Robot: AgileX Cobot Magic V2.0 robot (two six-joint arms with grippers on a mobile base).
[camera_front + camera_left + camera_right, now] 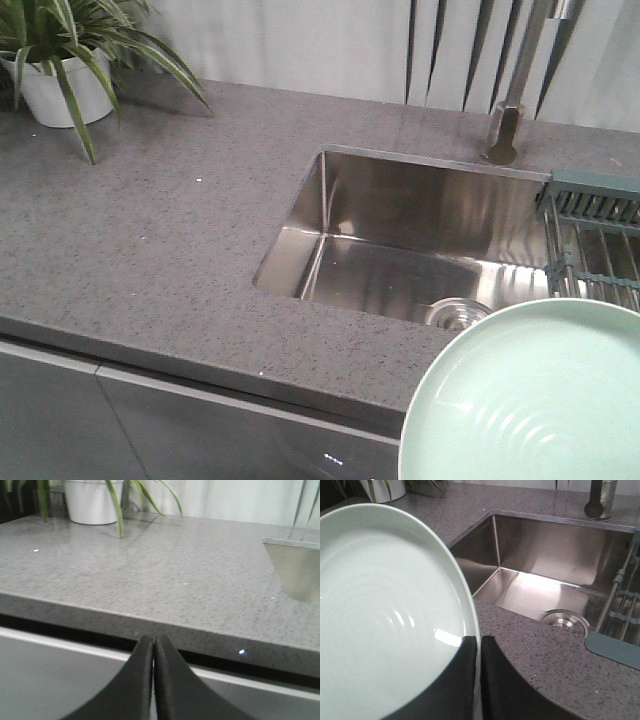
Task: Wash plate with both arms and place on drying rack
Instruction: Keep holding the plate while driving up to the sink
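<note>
Right claw (479, 645) is clamped on the rim of the round pale mint-green plastic plate (385, 610). The plate is held off the counter, out in front of its near edge, face tilted up.

Left claw (153, 645) has its fingers pressed together on nothing. It sits low before the counter edge and well left, so the right arm is the nearer one.

Key relation: the rectangular stainless steel sink (530, 550) lies ahead of the plate, across a strip of grey speckled stone countertop (150, 230). The round steel drain (565, 620) is in its near right part.

The steel-rod drying rack with teal end bars (590, 235) sits over the sink's right end, with its rods seemingly running front to back. Behind it are the metal faucet (505, 130) and, far left, the white plant pot (65, 90).

Counts: one plate, one sink, one drain, one rack, one faucet, one pot, two claws.
</note>
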